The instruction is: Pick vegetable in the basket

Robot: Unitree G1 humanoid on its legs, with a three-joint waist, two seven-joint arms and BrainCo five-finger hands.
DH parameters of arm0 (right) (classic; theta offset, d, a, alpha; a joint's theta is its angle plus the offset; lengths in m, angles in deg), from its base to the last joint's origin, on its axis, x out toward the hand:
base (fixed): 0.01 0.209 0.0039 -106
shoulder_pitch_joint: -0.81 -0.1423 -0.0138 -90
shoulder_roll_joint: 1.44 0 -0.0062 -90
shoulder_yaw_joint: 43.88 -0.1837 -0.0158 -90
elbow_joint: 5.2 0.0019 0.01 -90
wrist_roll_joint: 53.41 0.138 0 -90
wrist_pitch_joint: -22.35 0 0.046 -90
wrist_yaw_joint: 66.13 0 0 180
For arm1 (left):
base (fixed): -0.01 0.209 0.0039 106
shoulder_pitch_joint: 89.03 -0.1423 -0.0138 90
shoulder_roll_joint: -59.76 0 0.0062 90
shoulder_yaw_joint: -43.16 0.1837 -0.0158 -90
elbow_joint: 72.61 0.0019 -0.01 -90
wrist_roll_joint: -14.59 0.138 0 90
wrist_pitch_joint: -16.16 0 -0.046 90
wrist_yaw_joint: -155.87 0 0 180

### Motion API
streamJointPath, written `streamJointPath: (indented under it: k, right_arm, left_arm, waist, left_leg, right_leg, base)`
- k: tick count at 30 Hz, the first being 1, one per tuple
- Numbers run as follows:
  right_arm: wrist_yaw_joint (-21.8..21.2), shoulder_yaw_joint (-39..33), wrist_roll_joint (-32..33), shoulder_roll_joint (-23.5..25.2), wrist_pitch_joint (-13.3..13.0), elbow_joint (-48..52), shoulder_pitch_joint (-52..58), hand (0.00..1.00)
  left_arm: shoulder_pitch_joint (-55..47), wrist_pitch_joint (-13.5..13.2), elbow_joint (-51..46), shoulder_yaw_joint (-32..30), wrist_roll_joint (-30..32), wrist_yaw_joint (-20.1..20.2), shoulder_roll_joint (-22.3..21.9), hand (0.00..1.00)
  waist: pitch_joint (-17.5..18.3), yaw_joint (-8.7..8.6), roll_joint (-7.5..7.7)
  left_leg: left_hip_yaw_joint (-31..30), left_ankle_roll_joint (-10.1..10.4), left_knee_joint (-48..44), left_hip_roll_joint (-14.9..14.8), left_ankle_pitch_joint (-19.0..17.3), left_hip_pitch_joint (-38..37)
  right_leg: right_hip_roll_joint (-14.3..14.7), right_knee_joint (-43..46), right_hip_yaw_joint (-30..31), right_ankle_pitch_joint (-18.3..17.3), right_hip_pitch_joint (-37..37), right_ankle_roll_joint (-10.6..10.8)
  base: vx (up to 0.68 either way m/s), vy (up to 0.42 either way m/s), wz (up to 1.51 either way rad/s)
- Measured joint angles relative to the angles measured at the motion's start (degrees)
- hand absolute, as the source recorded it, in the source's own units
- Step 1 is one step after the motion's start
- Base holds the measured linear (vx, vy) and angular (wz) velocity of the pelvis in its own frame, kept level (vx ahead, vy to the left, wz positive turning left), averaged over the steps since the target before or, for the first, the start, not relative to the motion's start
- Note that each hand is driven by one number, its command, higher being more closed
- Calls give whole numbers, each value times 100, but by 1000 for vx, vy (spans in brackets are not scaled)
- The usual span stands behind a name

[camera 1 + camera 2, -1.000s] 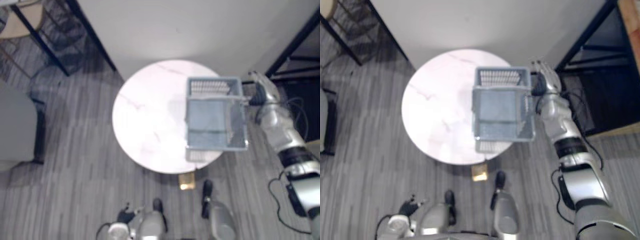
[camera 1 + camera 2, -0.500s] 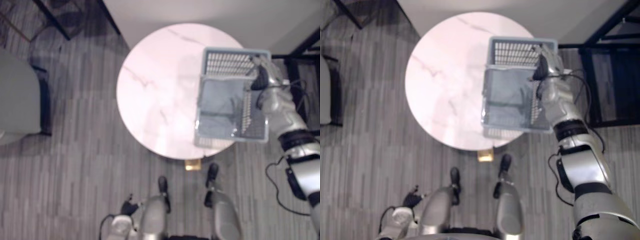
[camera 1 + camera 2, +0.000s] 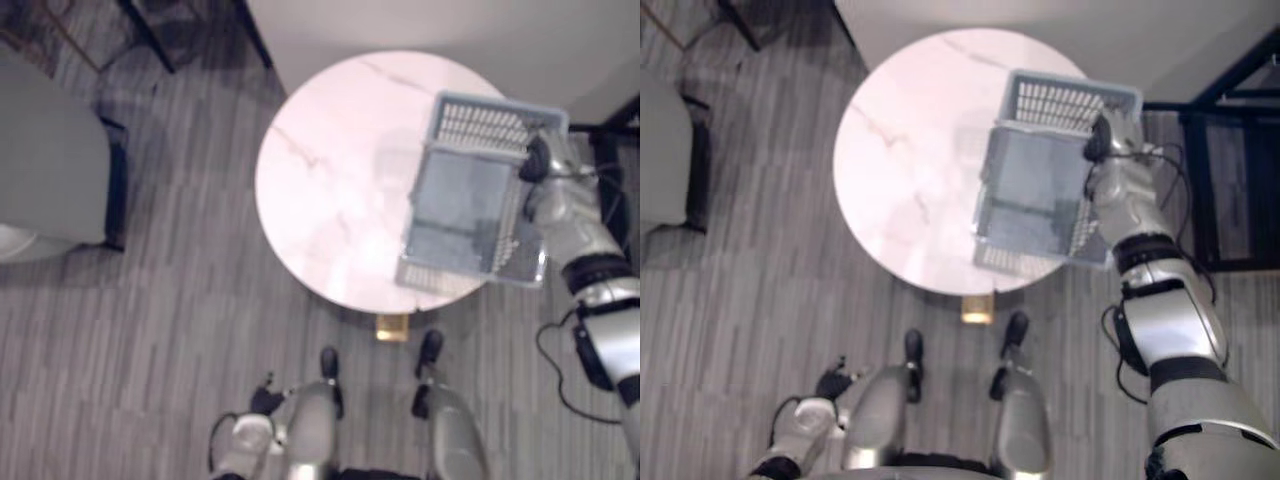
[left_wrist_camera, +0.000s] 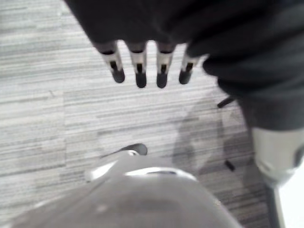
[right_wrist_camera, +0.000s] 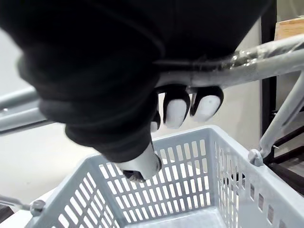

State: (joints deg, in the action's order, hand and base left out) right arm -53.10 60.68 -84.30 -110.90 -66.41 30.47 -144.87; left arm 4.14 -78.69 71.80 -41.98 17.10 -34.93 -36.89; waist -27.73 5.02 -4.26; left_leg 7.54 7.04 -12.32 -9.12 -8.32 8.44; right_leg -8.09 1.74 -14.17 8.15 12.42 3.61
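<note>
My right hand is curled round the metal handle of the basket. The pale blue-grey plastic tub with slotted walls stands just under my hand, its flat floor bare. Below it lies the round white table. My left hand hangs straight-fingered above the plank floor.

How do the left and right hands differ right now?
The right hand is curled round the basket handle; the left hand holds nothing, fingers straight. The right hand is up beside the round table; the left hand hangs low over the floor. Both have dark covers.
</note>
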Motion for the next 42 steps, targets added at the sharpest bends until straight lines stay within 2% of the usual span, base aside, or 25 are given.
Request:
streamJointPath:
  k: [5,7,9,11,13,15,16,18,19,20,21,22,23,24,25,26,28,30,31,32,33,34,36,39,42]
  right_arm:
    - [-114,-633,59,16,-3,973,1339,100]
    - [-150,-996,165,85,-3,1330,1887,100]
    - [-166,-1358,282,309,12,1697,2520,100]
    - [-168,-1618,354,527,71,1906,3030,100]
    - [-167,-1861,402,782,167,2185,3505,100]
    - [-166,-2066,409,1049,194,2378,3949,100]
    - [-166,-2122,415,1160,207,2403,4119,100]
    - [-192,-2100,415,1425,237,2401,4415,100]
    - [-210,-1952,401,1566,232,2395,4405,100]
    - [-210,-1908,401,1645,231,2349,4345,100]
    - [-211,-1888,403,1791,230,2205,4274,100]
    - [-213,-1868,404,1836,219,2114,4228,100]
    - [-211,-1862,407,1874,183,1951,4263,100]
    - [-204,-1871,407,1881,186,1894,4330,100]
    - [-214,-1856,395,1877,185,1920,4363,100]
    - [-244,-1833,386,1884,182,1918,4404,100]
    - [-213,-1923,371,1889,189,1932,4833,100]
    - [-215,-1922,374,1915,190,2029,5167,100]
    - [-208,-1923,379,1949,188,2052,5258,100]
    - [-197,-1888,397,2047,189,2050,5360,100]
    - [-196,-1832,403,2109,187,2007,5378,100]
    - [-207,-1778,406,2128,187,1979,5385,100]
    - [-209,-1665,406,2248,198,1932,5467,100]
    - [-203,-1785,410,2255,248,1830,5752,100]
    - [-177,-2011,457,2220,401,1498,5821,100]
  left_arm:
    - [-4,7,-102,-7,58,121,-2,0]
    - [-10,26,-103,-9,113,216,15,0]
    - [-18,59,-103,-6,257,263,99,0]
    - [55,73,-94,40,353,329,189,0]
    - [142,127,-77,48,515,410,233,0]
    - [267,185,-64,34,554,472,300,0]
    - [309,189,-63,18,557,487,335,0]
    - [323,265,-62,-104,620,491,436,0]
    - [289,310,-22,-338,698,498,456,0]
    - [276,303,-6,-431,722,498,475,0]
    - [238,256,-24,-583,726,496,447,0]
    - [218,249,-35,-638,726,483,431,0]
    - [196,290,-28,-617,721,491,406,0]
    - [172,285,-33,-512,717,491,370,0]
    - [127,291,-2,-505,715,492,331,0]
    - [109,299,24,-509,715,494,314,0]
    - [59,308,126,-524,723,496,52,0]
    - [-87,302,166,-523,727,499,-171,0]
    - [-129,303,168,-525,727,494,-217,0]
    - [-215,304,170,-531,727,482,-276,0]
    - [-324,293,151,-576,686,451,-340,0]
    - [-352,273,117,-679,651,415,-356,0]
    - [-407,285,82,-833,530,224,-346,0]
    - [-457,268,8,-966,428,179,-405,0]
    - [-457,240,-152,-1002,221,158,-453,0]
  waist:
    - [-7,-47,53]
    - [-6,-141,84]
    - [8,-353,251]
    - [16,-424,361]
    - [18,-486,457]
    - [42,-524,592]
    - [66,-537,628]
    - [219,-604,899]
    - [238,-601,936]
    - [287,-532,962]
    - [424,-398,1050]
    - [442,-399,1068]
    - [479,-512,1064]
    - [528,-534,1004]
    - [622,-480,969]
    - [632,-474,931]
    - [801,-609,589]
    - [931,-676,389]
    - [948,-688,364]
    - [965,-662,369]
    - [968,-647,379]
    - [969,-624,377]
    - [1006,-581,374]
    - [1040,-583,374]
    - [1050,-476,382]
  left_leg:
    - [254,-20,15,4,-55,-464]
    - [382,-23,-2,1,-123,-571]
    - [611,-21,-22,4,-181,-695]
    - [830,-10,-204,-67,-321,-781]
    - [1101,-3,-472,-189,-489,-845]
    - [1570,-21,-481,-297,-509,-1017]
    - [1774,-29,-433,-423,-515,-1101]
    - [2247,84,-683,-404,-764,-1407]
    - [2651,-171,-951,-523,-948,-1469]
    - [2750,-299,-822,-381,-1101,-1433]
    - [3225,-477,-386,-204,-878,-1503]
    - [3571,-367,-447,-225,-859,-1608]
    - [3940,-402,-741,-308,-878,-1675]
    - [4184,-430,-915,-399,-901,-1693]
    - [4543,-441,-1155,-515,-914,-1709]
    - [4693,-437,-1286,-616,-920,-1753]
    - [5005,-407,-1601,-987,-905,-1960]
    - [5182,-426,-2043,-1329,-779,-2145]
    - [5137,-510,-2270,-1406,-706,-2174]
    - [4610,-661,-2707,-1532,-700,-2042]
    - [3506,-501,-2734,-1275,-979,-1735]
    - [2976,-437,-2704,-1119,-1084,-1608]
    - [1551,-359,-2322,-524,-1229,-1347]
    - [1052,-312,-1934,-205,-1254,-857]
    - [1049,-331,-1517,117,-1131,-129]
  right_leg:
    - [5,30,251,-1,-291,8]
    - [16,33,388,-2,-374,31]
    - [23,44,606,-44,-355,110]
    - [111,38,808,-24,-332,145]
    - [160,72,750,-111,-309,19]
    - [-20,464,-11,-583,-115,-580]
    - [-149,831,-380,-776,0,-754]
    - [-533,2038,-1088,-877,253,-809]
    - [-223,1751,-1047,-520,238,-1326]
    - [11,1251,-838,-292,211,-1509]
    - [-32,1291,-1516,-768,163,-1708]
    - [-381,1999,-2127,-1271,191,-1707]
    - [-945,2741,-2882,-1800,67,-1446]
    - [-1197,2954,-3259,-1954,-75,-1265]
    - [-1301,2909,-3429,-1943,-178,-859]
    - [-1199,2806,-3409,-1939,-164,-825]
    - [-640,2394,-3109,-1957,-293,-857]
    - [-252,2176,-2753,-1986,-441,-892]
    - [-131,2103,-2573,-1997,-476,-901]
    - [76,2008,-2150,-2011,-490,-901]
    - [258,1938,-1743,-2054,-468,-826]
    - [367,1891,-1520,-2051,-464,-821]
    - [676,1727,-953,-2009,-578,-755]
    - [859,1365,-700,-1961,-808,-677]
    - [993,965,-414,-1928,-1004,-627]
  base:
    - [-27,18,-24]
    - [-52,19,-35]
    - [-60,21,-45]
    - [-23,7,-65]
    - [-19,16,-88]
    - [27,51,-103]
    - [15,-10,-90]
    - [90,-2,-152]
    - [52,51,-210]
    - [-87,58,-279]
    - [-114,44,-229]
    - [-78,45,-223]
    - [-1,-5,-141]
    - [40,-40,-158]
    - [77,-137,-146]
    - [90,-174,-137]
    - [120,-171,-88]
    - [101,-108,-90]
    - [97,-114,-135]
    - [46,-110,-168]
    - [23,-107,-183]
    - [-9,-102,-200]
    - [47,-84,-195]
    - [92,-33,-98]
    - [127,24,-69]
